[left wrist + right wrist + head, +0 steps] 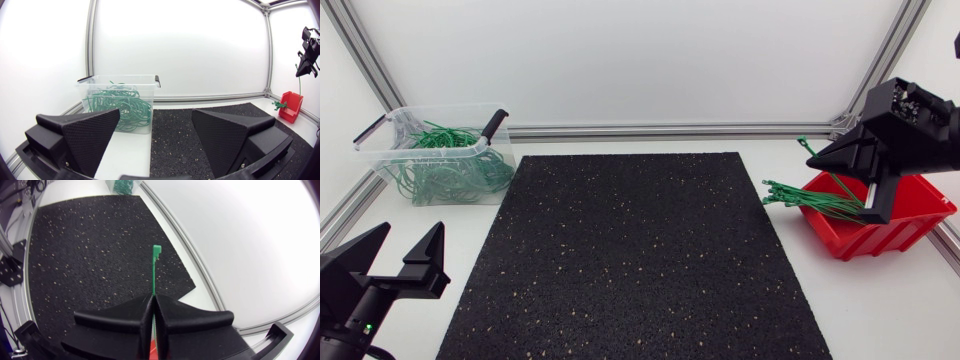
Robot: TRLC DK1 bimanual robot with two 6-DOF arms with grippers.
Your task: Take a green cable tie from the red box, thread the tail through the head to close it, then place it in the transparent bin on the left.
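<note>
The red box (895, 232) stands at the right table edge, with a bundle of green cable ties (808, 200) sticking out over its left rim. My right gripper (825, 157) hangs above the box, shut on one green cable tie (806, 146). In the right wrist view that tie (154, 272) pokes straight out ahead of the closed fingertips (152, 305), head end foremost. Its tail trails down toward the box (291, 106). The transparent bin (380, 150) at the back left holds several looped green ties. My left gripper (395, 258) stands open and holds nothing at the front left corner.
A black speckled mat (640, 250) covers the table's middle between bin and box. Aluminium frame rails (670, 131) run along the back and side edges. In the left wrist view the bin (120, 102) stands ahead of the open left gripper (160, 140).
</note>
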